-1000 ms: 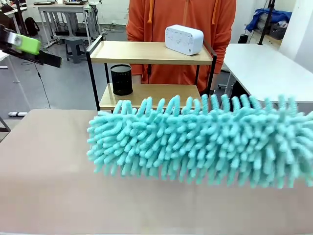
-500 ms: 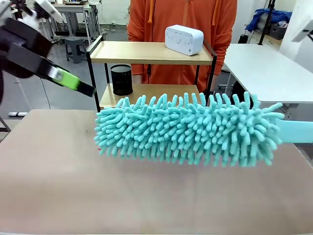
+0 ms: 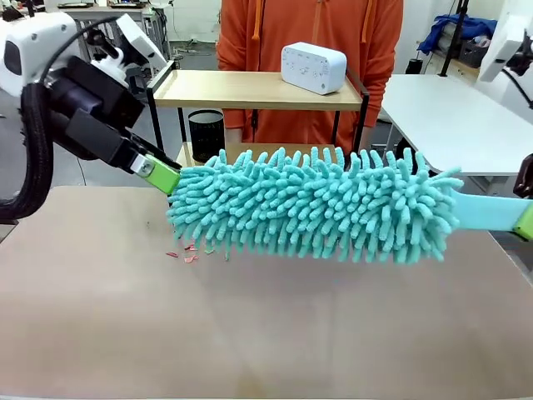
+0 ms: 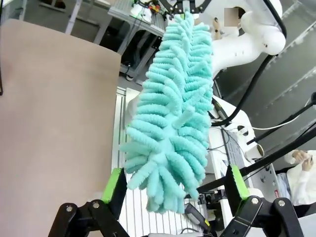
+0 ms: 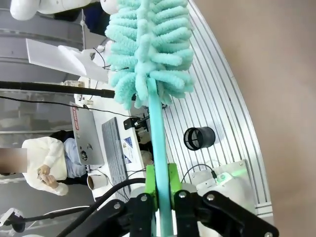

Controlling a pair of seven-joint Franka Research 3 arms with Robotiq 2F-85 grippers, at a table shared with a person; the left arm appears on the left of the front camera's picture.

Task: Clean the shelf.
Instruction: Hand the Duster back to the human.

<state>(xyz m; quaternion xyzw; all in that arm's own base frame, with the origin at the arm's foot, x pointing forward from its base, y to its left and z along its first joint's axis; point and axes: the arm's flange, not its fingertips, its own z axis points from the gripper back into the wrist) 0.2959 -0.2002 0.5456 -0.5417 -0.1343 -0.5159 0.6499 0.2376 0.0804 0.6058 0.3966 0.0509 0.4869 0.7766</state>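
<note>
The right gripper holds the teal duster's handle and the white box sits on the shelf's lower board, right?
No: the white box sits on the top board of the shelf, per the front view. The right gripper does hold the duster by its handle.

Bright, even indoor light.
Only faint shadow below the duster (image 3: 312, 204); lines around it bend in both wrist views.

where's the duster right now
Front view, centre: the duster hangs above the table, before the shelf, handle in the right gripper, tip between the left gripper's open fingers.
</note>
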